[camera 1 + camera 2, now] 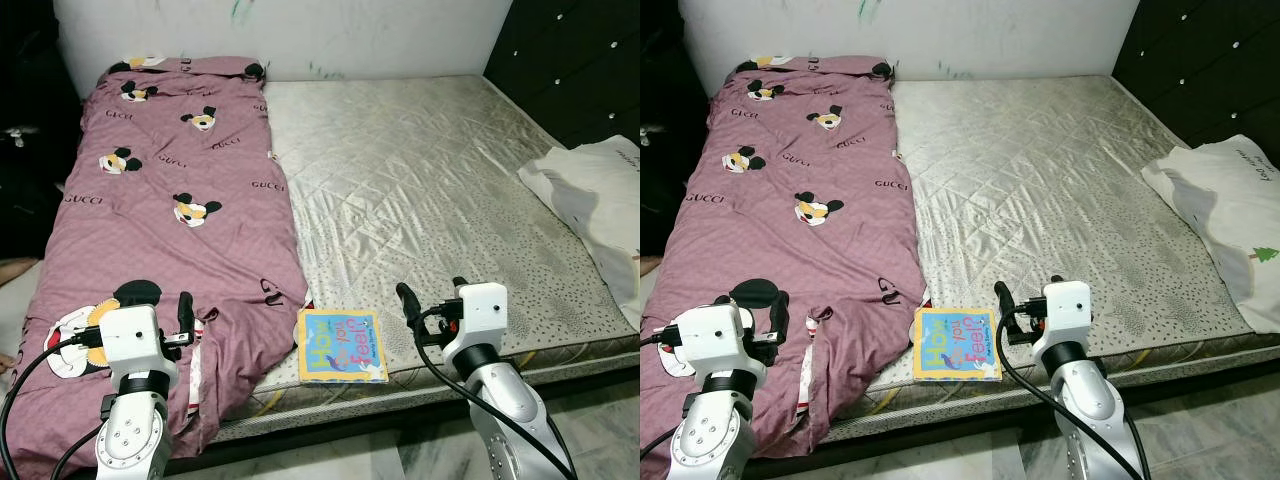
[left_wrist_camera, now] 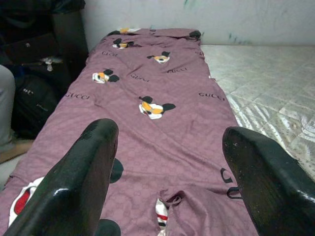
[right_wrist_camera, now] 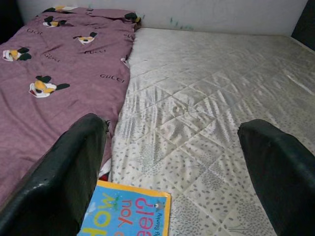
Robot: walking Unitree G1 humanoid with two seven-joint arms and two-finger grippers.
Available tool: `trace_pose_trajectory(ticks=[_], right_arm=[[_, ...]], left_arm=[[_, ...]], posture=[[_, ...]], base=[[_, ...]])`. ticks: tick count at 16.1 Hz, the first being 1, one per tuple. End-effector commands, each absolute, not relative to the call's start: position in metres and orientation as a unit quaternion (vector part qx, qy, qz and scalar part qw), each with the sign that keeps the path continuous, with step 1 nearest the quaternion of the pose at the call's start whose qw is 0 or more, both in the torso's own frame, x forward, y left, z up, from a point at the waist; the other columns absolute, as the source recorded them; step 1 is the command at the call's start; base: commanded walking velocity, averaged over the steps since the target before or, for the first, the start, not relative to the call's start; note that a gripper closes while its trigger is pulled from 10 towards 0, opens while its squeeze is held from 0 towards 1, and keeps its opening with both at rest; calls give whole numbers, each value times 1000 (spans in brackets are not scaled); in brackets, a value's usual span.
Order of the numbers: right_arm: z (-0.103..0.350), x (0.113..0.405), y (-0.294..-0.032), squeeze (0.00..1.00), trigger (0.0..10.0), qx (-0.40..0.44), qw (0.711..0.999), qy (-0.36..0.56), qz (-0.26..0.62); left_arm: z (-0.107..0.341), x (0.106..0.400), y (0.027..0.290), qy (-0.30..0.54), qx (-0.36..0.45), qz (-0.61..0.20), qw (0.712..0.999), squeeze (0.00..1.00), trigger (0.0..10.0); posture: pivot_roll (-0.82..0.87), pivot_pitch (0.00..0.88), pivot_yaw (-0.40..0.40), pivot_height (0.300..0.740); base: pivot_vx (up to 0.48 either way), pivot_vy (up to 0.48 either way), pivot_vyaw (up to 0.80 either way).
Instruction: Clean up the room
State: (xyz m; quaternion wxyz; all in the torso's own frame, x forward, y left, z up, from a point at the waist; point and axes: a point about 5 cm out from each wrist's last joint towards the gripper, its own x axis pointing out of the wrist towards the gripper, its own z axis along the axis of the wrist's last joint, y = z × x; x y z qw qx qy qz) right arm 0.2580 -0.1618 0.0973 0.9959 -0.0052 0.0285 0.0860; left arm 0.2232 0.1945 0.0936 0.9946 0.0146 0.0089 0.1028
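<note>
Standing at the foot of the bed (image 1: 420, 190), with nothing yet picked up: an approach step, by the look of it, before any tidying has begun.

On the left, a mauve blanket (image 1: 170, 200) spread down the mattress, printed with cartoon mouse heads and the word "GUCCI" repeated across it. Left gripper (image 2: 170, 162) poised above its near end, jaws wide apart and empty.

At the near edge of the mattress, just beside the blanket's hem, a children's book (image 1: 342, 346) lying flat, blue cover with yellow border, reading "How do you feel?" in coloured letters. Right gripper (image 3: 172, 167) just beyond it, jaws likewise spread wide, holding nothing.

Far right, a white pillow (image 1: 600, 200) with small print too blurred to read.

Likely next: lowering the right jaws over the book's edge, flat and thin, so needing a careful pinch at the cover.
</note>
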Motion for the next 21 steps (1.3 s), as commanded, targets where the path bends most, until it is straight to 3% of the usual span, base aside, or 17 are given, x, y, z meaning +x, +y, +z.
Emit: trace_pose_trajectory(ticks=[1, 12, 21], right_arm=[[95, 256, -163, 0, 10000, -8, 996, 32, 86], [94, 255, -157, 0, 10000, -16, 994, 27, 106], [95, 255, -155, 0, 10000, -6, 993, 29, 112]], left_arm=[[95, 222, 193, 8, 24, 97, 995, 0, 10000], [91, 221, 193, 15, 16, 102, 995, 0, 10000], [92, 224, 192, 15, 13, 101, 995, 0, 10000]], posture=[[45, 109, -41, 740], [46, 97, -37, 736], [41, 111, -38, 628]], base=[[0, 0, 0], [0, 0, 0], [0, 0, 0]])
